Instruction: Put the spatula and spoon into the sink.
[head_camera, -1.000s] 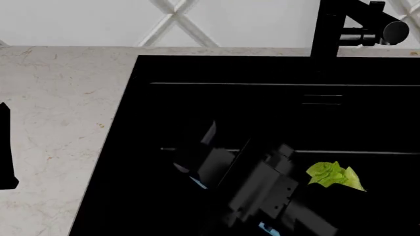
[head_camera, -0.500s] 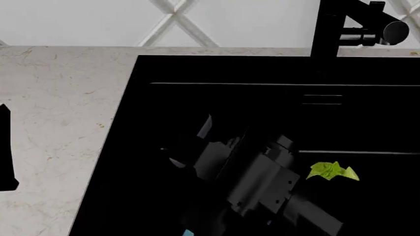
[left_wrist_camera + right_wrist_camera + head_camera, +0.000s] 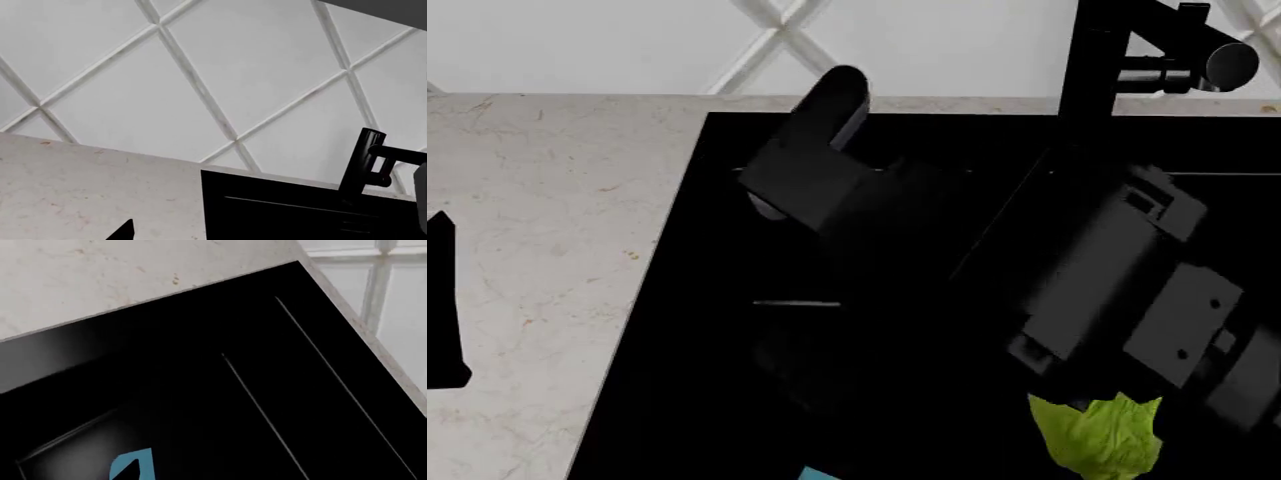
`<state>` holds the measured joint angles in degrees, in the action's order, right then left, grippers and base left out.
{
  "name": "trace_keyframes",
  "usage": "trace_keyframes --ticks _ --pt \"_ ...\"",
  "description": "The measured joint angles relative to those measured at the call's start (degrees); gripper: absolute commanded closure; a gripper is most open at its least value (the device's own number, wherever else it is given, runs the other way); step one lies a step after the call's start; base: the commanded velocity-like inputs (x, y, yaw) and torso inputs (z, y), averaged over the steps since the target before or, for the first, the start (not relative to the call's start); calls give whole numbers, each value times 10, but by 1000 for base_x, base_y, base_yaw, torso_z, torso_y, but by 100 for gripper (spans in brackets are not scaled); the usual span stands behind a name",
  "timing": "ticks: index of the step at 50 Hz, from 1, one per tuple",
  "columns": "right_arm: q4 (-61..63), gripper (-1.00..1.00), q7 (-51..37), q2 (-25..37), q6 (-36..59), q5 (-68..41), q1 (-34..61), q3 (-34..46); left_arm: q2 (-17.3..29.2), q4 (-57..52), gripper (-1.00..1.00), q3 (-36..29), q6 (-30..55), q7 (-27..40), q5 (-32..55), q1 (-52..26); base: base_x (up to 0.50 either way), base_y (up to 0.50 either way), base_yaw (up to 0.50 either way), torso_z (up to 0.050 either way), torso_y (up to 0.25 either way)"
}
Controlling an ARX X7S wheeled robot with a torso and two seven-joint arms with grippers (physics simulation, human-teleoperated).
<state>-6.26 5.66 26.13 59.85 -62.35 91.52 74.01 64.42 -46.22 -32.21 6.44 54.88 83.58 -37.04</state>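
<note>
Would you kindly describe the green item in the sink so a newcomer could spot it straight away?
Start at the large black sink set in the pale marble-look counter, below the black tap. At the basin's near edge, beside the right arm, lies a crumpled leaf of lettuce. It is the only bright green thing there; the nearby sliver of spatula is light blue.

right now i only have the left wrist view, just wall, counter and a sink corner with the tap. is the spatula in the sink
Observer: Probably. The right wrist view shows a light-blue tip, likely the spatula, low in the sink, mostly cut off.
Operator: where is the right gripper
Observer: In the head view the right gripper is over the basin's back left corner. I cannot tell whether it is open.
Operator: anything else in there
Observer: A green leafy scrap shows at the basin's near side. No spoon shows in any view.
</note>
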Motion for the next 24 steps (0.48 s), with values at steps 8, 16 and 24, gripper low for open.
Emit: trace_keyframes --ticks 8,16,24 --pt "102 -100 -82 59 5 -70 -11 -64 -1 1 -100 0 2 -1 0 -2 0 0 0 0 0" --pt "192 -100 -156 116 -12 -133 -31 -121 -2 0 -100 1 6 2 1 -5 0 0 0 0 0" --pt "284 -100 -232 178 -46 -196 -56 -175 1 -2 -100 3 6 4 1 -5 0 0 0 0 0"
